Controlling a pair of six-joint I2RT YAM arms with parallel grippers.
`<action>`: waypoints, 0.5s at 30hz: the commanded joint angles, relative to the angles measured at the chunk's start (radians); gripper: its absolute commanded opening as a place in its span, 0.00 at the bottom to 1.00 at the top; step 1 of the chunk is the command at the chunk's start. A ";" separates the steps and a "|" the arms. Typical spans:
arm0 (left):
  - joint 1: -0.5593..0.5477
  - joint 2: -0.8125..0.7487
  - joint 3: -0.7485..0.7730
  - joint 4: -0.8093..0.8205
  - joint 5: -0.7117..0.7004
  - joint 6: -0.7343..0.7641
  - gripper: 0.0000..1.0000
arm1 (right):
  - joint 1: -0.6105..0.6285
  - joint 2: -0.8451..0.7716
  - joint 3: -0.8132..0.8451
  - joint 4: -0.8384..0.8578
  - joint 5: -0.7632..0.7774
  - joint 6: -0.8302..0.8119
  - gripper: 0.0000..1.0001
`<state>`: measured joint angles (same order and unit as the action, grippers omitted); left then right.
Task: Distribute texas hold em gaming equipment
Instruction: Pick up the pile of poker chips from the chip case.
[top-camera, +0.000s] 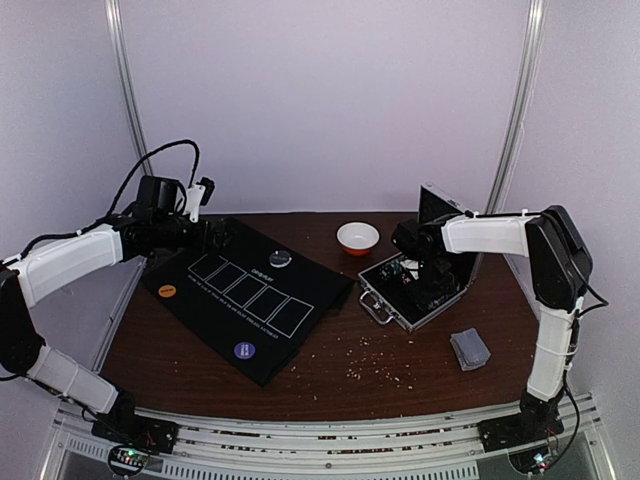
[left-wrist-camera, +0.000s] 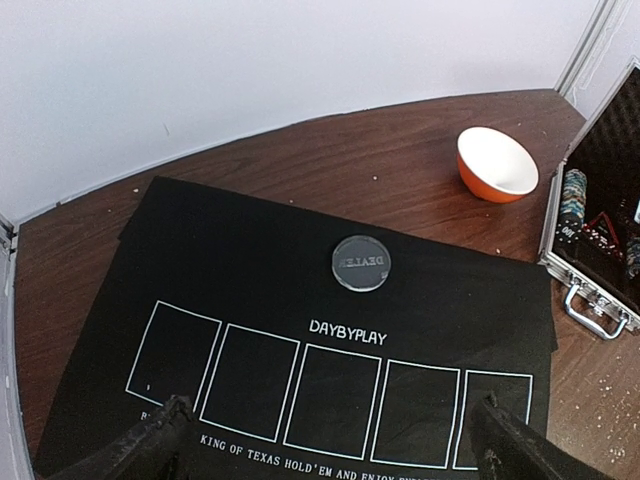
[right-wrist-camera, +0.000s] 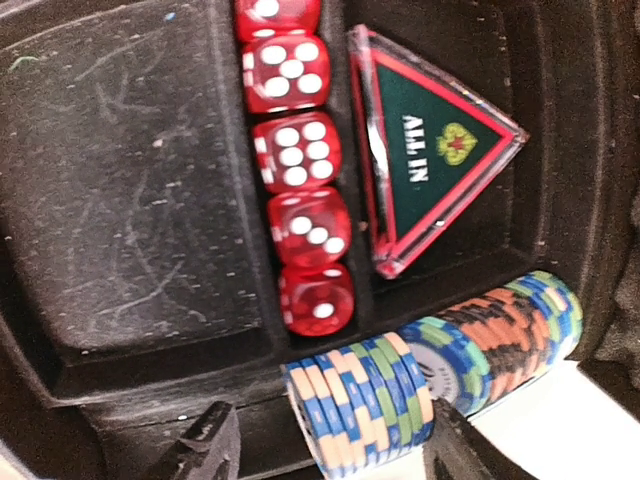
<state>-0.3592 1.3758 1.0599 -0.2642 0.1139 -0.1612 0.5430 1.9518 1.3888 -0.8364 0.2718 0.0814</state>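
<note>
My right gripper (top-camera: 425, 280) is down inside the silver case (top-camera: 385, 303). In the right wrist view it (right-wrist-camera: 330, 450) stands open around a short stack of blue-striped poker chips (right-wrist-camera: 365, 405). The right finger touches the stack's end and the left finger is apart from it. More orange and blue chips (right-wrist-camera: 510, 330) continue the row. A grey-blue card deck (top-camera: 470, 348) lies on the table to the right. On the black mat (top-camera: 250, 300) sit a pale grey dealer disc (top-camera: 281, 258), an orange disc (top-camera: 165, 290) and a purple disc (top-camera: 244, 350). My left gripper (top-camera: 215, 238) hovers open over the mat's far left, holding nothing.
A white bowl with an orange outside (top-camera: 357, 237) stands behind the mat, next to the case. Red dice (right-wrist-camera: 295, 150) and a triangular "ALL IN" marker (right-wrist-camera: 430, 150) lie in the case's black tray. Crumbs are scattered on the wood in front of the case.
</note>
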 joint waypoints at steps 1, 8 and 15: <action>-0.001 0.009 -0.001 0.014 0.008 0.015 0.98 | 0.005 0.003 0.000 -0.024 -0.076 0.003 0.62; -0.001 0.011 -0.001 0.014 0.015 0.014 0.98 | 0.003 -0.019 -0.020 -0.016 -0.030 -0.005 0.61; -0.001 0.002 -0.003 0.014 0.015 0.015 0.98 | -0.040 0.025 -0.015 -0.003 0.001 -0.028 0.58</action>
<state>-0.3592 1.3785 1.0599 -0.2642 0.1165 -0.1608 0.5282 1.9530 1.3808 -0.8345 0.2382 0.0731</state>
